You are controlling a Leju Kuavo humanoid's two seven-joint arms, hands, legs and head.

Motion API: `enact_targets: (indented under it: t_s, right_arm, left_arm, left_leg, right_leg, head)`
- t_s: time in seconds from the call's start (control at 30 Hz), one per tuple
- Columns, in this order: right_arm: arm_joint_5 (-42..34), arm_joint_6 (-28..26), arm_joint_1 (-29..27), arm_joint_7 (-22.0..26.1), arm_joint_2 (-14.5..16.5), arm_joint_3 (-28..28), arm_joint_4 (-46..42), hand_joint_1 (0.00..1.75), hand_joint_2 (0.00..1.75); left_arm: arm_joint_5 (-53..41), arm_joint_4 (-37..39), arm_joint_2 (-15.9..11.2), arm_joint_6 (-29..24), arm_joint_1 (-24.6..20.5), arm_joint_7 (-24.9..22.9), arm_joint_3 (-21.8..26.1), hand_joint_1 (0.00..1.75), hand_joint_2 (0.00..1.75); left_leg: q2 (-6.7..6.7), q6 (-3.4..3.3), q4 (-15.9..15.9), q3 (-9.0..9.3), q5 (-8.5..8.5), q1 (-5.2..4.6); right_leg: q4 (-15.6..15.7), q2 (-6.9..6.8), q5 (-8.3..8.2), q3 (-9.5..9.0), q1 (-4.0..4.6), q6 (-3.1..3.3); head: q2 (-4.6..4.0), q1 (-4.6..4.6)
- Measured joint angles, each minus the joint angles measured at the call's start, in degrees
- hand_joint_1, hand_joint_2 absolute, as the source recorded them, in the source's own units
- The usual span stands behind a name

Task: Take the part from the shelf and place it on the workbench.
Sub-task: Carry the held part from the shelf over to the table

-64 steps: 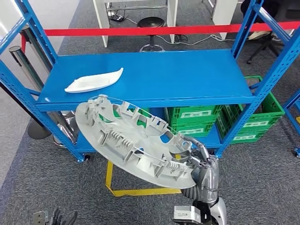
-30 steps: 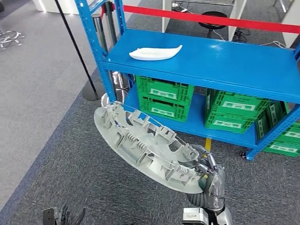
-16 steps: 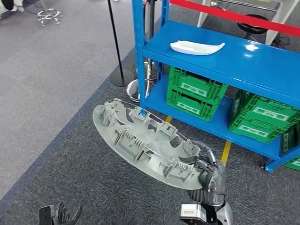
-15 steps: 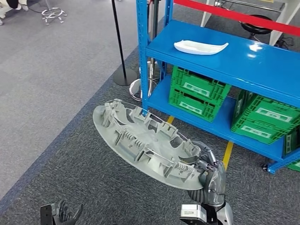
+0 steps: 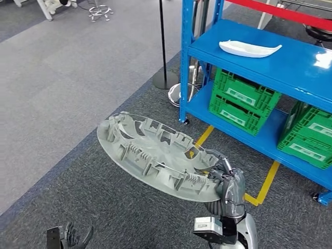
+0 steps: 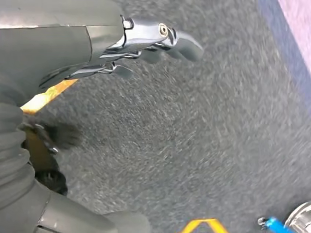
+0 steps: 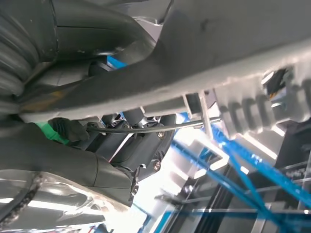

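one large grey wheel cover (image 5: 156, 155), ribbed side up and tilted a little, is held out over the dark carpet, well apart from the blue shelf rack (image 5: 270, 62). the right hand (image 5: 230, 188) grips it at its near right rim, fingers (image 5: 219, 165) curled over the edge; in the right wrist view the dark fingers (image 7: 143, 141) close around a thin wire ring under the cover's pale rim. the left hand (image 5: 72, 236) hangs low near the floor, holding nothing, its fingers (image 6: 161, 41) loosely apart above the carpet. on the rack's upper shelf lies one long white moulded part (image 5: 249, 49). on the lower shelf stand green plastic crates (image 5: 243, 98), four that can be counted, the rightmost cut by the picture's edge. one black stanchion pole (image 5: 163, 41) on a round base stands beside the rack. yellow tape lines (image 5: 266, 181) mark the floor in front of it.
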State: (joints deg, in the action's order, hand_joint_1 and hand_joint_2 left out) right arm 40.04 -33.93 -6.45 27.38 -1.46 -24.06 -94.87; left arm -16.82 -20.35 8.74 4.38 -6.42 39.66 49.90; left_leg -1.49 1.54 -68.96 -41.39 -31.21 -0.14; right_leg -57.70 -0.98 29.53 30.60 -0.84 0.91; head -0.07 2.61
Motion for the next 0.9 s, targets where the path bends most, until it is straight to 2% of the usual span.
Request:
enact_targets:
  t_s: [0.03,0.07,0.1,0.13,0.17,0.23,0.27,0.3,0.33,0.37,0.4,0.43,0.47,0.5,0.53,0.57,0.6,0.63,0.67,0.7,0.73,0.77,0.8,0.83,0.87,0.9]
  right_arm:
    - [0.3,0.03,0.07,-0.04,-0.04,0.1,0.08,1.75,1.75]
    - [0.61,0.06,0.19,-0.09,-0.1,0.22,0.14,1.75,1.75]
    - [0.88,0.07,0.3,-0.19,-0.18,0.37,0.18,1.75,1.75]
    - [1.08,0.09,0.39,-0.31,-0.26,0.56,0.19,1.75,1.75]
    - [1.2,0.13,0.47,-0.44,-0.33,0.8,0.16,1.75,1.75]
    - [1.28,0.24,0.56,-0.73,-0.46,1.31,0.05,1.75,1.75]
    - [1.27,0.28,0.64,-0.83,-0.54,1.52,-0.01,1.75,1.75]
    - [1.25,0.32,0.74,-0.89,-0.61,1.66,-0.06,1.75,1.75]
    - [1.23,0.36,0.85,-0.92,-0.68,1.75,-0.1,1.75,1.75]
    - [1.21,0.38,0.95,-0.93,-0.79,1.86,-0.14,1.75,1.75]
    - [1.21,0.39,0.93,-0.91,-0.91,1.99,-0.21,1.75,1.75]
    - [1.23,0.38,0.79,-0.86,-1.08,2.15,-0.31,1.75,1.75]
    - [1.25,0.36,0.58,-0.8,-1.32,2.36,-0.4,1.75,1.75]
    - [1.27,0.33,0.3,-0.75,-1.53,2.55,-0.49,1.75,1.75]
    - [1.28,0.31,0.04,-0.74,-1.77,2.77,-0.55,1.75,1.75]
    - [1.28,0.3,-0.16,-0.74,-1.99,2.97,-0.58,1.75,1.75]
    - [1.29,0.29,-0.32,-0.74,-2.16,3.12,-0.64,1.75,1.75]
    - [1.3,0.29,-0.42,-0.74,-2.28,3.22,-0.72,1.75,1.75]
    - [1.3,0.29,-0.48,-0.74,-2.34,3.31,-0.85,1.75,1.75]
    - [1.31,0.29,-0.48,-0.74,-2.39,3.4,-1.03,1.75,1.75]
    - [1.32,0.28,-0.51,-0.73,-2.4,3.5,-1.25,1.75,1.75]
    - [1.34,0.27,-0.58,-0.73,-2.43,3.6,-1.47,1.75,1.75]
    - [1.36,0.26,-0.64,-0.72,-2.45,3.67,-1.64,1.75,1.75]
    - [1.38,0.25,-0.73,-0.71,-2.46,3.71,-1.76,1.75,1.75]
    - [1.42,0.25,-0.75,-0.71,-2.49,3.76,-1.84,1.75,1.75]
    - [1.48,0.25,-0.76,-0.71,-2.5,3.83,-1.95,1.75,1.75]
  left_arm:
    - [0.03,0.1,0.02,-0.23,-0.06,-0.04,-0.04,0.0,1.75]
    - [0.14,0.28,0.04,-0.5,-0.06,-0.16,-0.05,0.0,1.75]
    - [0.3,0.52,0.04,-0.8,-0.01,-0.41,-0.05,0.0,1.75]
    - [0.46,0.81,0.02,-1.13,0.09,-0.82,-0.04,0.0,1.75]
    - [0.6,1.07,-0.07,-1.45,0.21,-1.31,-0.03,0.0,1.75]
    - [0.67,1.45,-0.29,-2.07,0.35,-2.16,-0.01,0.0,1.75]
    - [0.69,1.66,-0.45,-2.38,0.39,-2.57,0.01,0.0,1.75]
    - [0.72,1.89,-0.61,-2.76,0.49,-3.16,0.05,0.0,1.75]
    - [0.76,2.2,-0.82,-3.27,0.74,-4.0,0.14,0.0,1.75]
    - [0.77,2.59,-1.01,-3.9,1.16,-5.0,0.27,0.0,1.75]
    - [0.73,2.95,-1.21,-4.66,1.62,-6.14,0.41,0.0,1.75]
    - [0.65,3.3,-1.39,-5.56,2.03,-7.28,0.53,0.0,1.75]
    - [0.49,3.63,-1.49,-6.44,2.33,-8.33,0.64,0.0,1.75]
    - [0.25,3.9,-1.6,-7.31,2.51,-9.44,0.74,0.0,1.75]
    - [-0.05,4.19,-1.65,-8.1,2.67,-10.45,0.85,0.0,1.75]
    - [-0.35,4.48,-1.64,-8.7,2.9,-11.3,0.95,0.0,1.75]
    - [-0.6,4.74,-1.63,-9.15,3.18,-11.97,1.02,0.0,1.75]
    - [-0.79,4.98,-1.62,-9.45,3.47,-12.38,1.06,0.0,1.75]
    - [-0.88,5.17,-1.61,-9.6,3.68,-12.57,1.07,0.0,1.75]
    - [-0.97,5.31,-1.57,-9.67,3.79,-12.65,1.07,0.0,1.75]
    - [-1.05,5.41,-1.56,-9.77,3.81,-12.73,1.08,0.0,1.75]
    - [-1.1,5.49,-1.54,-9.94,3.81,-12.93,1.09,0.0,1.75]
    - [-1.15,5.56,-1.55,-10.15,3.84,-13.29,1.11,0.0,1.75]
    - [-1.19,5.62,-1.61,-10.37,3.92,-13.76,1.16,0.0,1.75]
    - [-1.23,5.69,-1.67,-10.51,4.06,-14.2,1.25,0.0,1.75]
    - [-1.26,5.78,-1.72,-10.51,4.23,-14.55,1.35,0.0,1.75]
  left_leg:
    - [0.66,0.31,-3.44,-0.4,-1.58,0.26]
    - [0.96,0.52,-5.59,-0.18,-1.81,0.48]
    - [1.13,0.61,-5.85,0.87,-0.85,0.63]
    - [1.43,0.57,-4.17,2.9,0.65,0.71]
    - [2.29,0.37,-0.71,5.85,1.83,0.68]
    - [4.51,-0.4,7.94,12.01,1.81,0.21]
    - [5.21,-0.92,10.85,13.72,1.34,-0.14]
    - [5.17,-1.46,12.41,14.3,1.07,-0.52]
    - [4.66,-2.04,12.92,14.0,1.49,-0.76]
    - [4.16,-2.53,13.15,13.54,2.21,-0.84]
    - [3.66,-3.0,13.4,13.06,2.91,-0.81]
    - [3.17,-3.47,13.61,12.41,3.7,-0.71]
    - [2.61,-3.82,13.61,11.61,4.44,-0.66]
    - [1.9,-4.13,13.54,10.65,5.18,-0.72]
    - [1.12,-4.31,13.45,9.61,5.98,-0.84]
    - [0.29,-4.36,13.35,8.53,6.79,-0.96]
    - [-0.51,-4.35,13.2,7.44,7.56,-1.05]
    - [-1.28,-4.28,12.99,6.35,8.3,-1.1]
    - [-2.02,-4.18,12.72,5.36,8.99,-1.1]
    - [-2.72,-4.02,12.4,4.42,9.61,-1.16]
    - [-3.43,-3.86,12.08,3.69,10.25,-1.2]
    - [-4.11,-3.66,11.85,3.17,10.9,-1.23]
    - [-4.82,-3.41,11.77,2.78,11.54,-1.22]
    - [-5.59,-3.17,11.78,2.51,12.14,-1.21]
    - [-5.65,-2.92,11.73,2.25,12.27,-1.19]
    - [-4.81,-2.6,11.07,1.85,11.35,-1.19]
  right_leg:
    - [-0.06,-0.98,-0.52,0.74,0.15,0.05]
    - [-0.15,-1.92,-1.03,1.48,0.26,0.07]
    - [-0.23,-2.77,-1.51,2.22,0.35,0.07]
    - [-0.3,-3.58,-2.0,2.94,0.45,0.02]
    - [-0.35,-4.26,-2.44,3.46,0.54,-0.06]
    - [-0.42,-5.6,-3.28,4.16,0.75,-0.48]
    - [-0.37,-6.3,-3.75,4.33,0.74,-0.81]
    - [-0.28,-7.04,-4.23,4.46,0.65,-1.19]
    - [-0.13,-7.68,-4.71,4.54,0.49,-1.61]
    - [-0.16,-7.26,-4.62,4.63,0.27,-2.0]
    - [-0.74,-5.89,-3.58,5.02,0.11,-2.32]
    - [-2.39,-3.93,-1.48,5.63,0.03,-2.54]
    - [-5.23,-1.7,1.45,6.48,-0.03,-2.63]
    - [-8.85,-0.26,4.37,7.42,0.04,-2.61]
    - [-12.45,0.45,6.37,8.0,0.15,-2.52]
    - [-14.88,0.75,6.96,8.02,0.3,-2.37]
    - [-15.45,0.9,6.19,7.2,0.47,-2.13]
    - [-14.03,1.17,4.58,5.44,0.64,-1.81]
    - [-10.88,1.88,2.98,2.85,0.77,-1.45]
    - [-6.62,3.41,2.4,-0.3,0.83,-1.04]
    - [-2.68,4.84,2.5,-3.02,0.77,-0.87]
    - [0.17,5.92,2.98,-4.74,0.75,-0.83]
    - [1.67,6.33,3.53,-5.48,0.78,-0.85]
    - [1.97,5.7,3.42,-5.26,0.72,-0.91]
    - [1.93,4.83,3.11,-4.8,0.69,-0.73]
    - [1.92,3.92,2.73,-4.47,0.62,-0.38]
  head:
    - [0.0,0.01]
    - [0.0,0.02]
    - [0.0,0.02]
    - [0.0,0.02]
    - [0.0,0.02]
    - [0.0,-0.02]
    - [0.0,-0.03]
    - [0.0,-0.04]
    - [0.0,-0.06]
    - [0.0,-0.04]
    - [0.0,-0.06]
    - [0.0,-0.12]
    - [0.0,-0.17]
    - [0.0,-0.23]
    - [0.0,-0.28]
    - [0.0,-0.28]
    - [0.0,-0.28]
    - [0.0,-0.28]
    - [0.0,-0.28]
    - [0.0,-0.29]
    - [0.0,-0.24]
    - [0.0,-0.25]
    - [0.0,-0.3]
    - [0.0,-0.34]
    - [0.0,-0.45]
    - [0.0,-0.37]
